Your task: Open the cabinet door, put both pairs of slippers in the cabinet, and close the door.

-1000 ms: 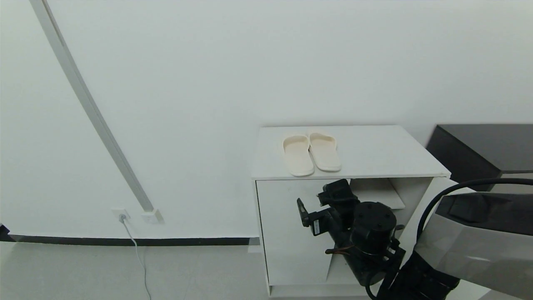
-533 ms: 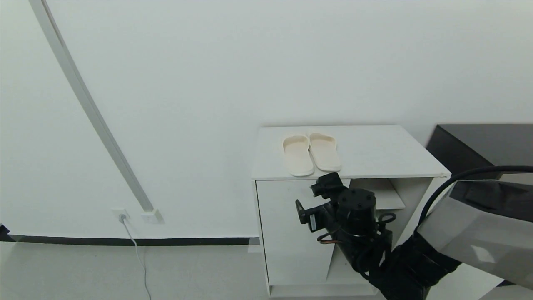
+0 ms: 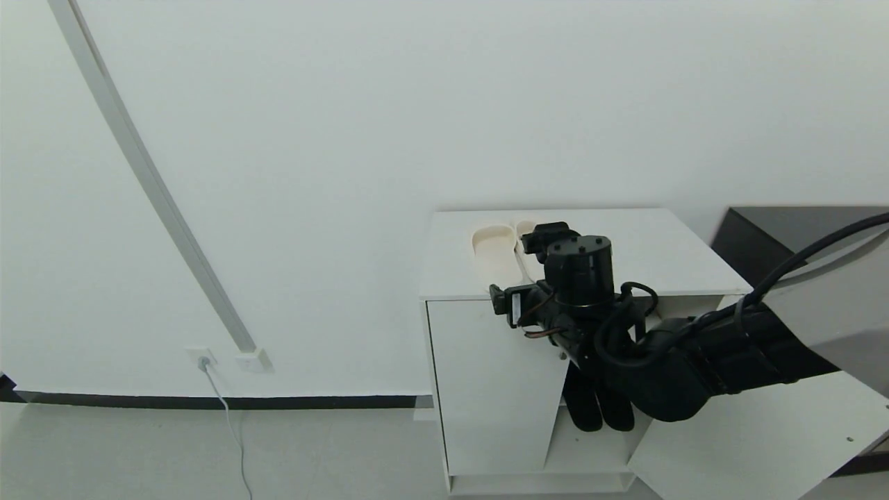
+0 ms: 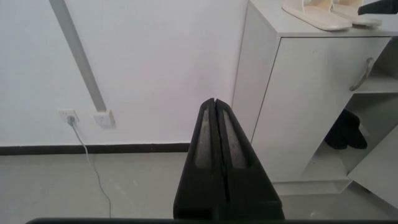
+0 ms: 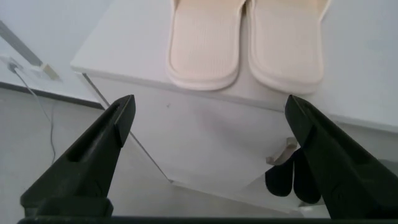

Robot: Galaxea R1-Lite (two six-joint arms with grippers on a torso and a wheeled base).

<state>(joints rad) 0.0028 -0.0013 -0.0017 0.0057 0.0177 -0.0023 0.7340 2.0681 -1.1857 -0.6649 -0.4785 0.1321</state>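
Observation:
A pair of cream slippers (image 3: 494,253) (image 5: 204,43) (image 4: 317,15) lies side by side on top of the white cabinet (image 3: 646,250). My right gripper (image 3: 545,236) (image 5: 210,102) hovers open over the top's front edge, just before the slippers' heels, holding nothing. A black pair of slippers (image 3: 599,410) (image 4: 348,130) (image 5: 292,177) stands inside the cabinet on the bottom board. The right door (image 3: 750,444) is swung open; the left door (image 3: 493,382) is closed. My left gripper (image 4: 214,106) is shut and empty, low and well to the left of the cabinet.
A grey conduit (image 3: 139,160) runs slantwise down the wall to a socket with a cable (image 3: 201,361). A dark piece of furniture (image 3: 799,243) stands right of the cabinet. The closed door carries a bar handle (image 4: 360,74). Bare floor lies left of the cabinet.
My right arm has risen from in front of the cabinet opening to the top's front edge, now covering part of the cream slippers. The black slippers inside have come into sight.

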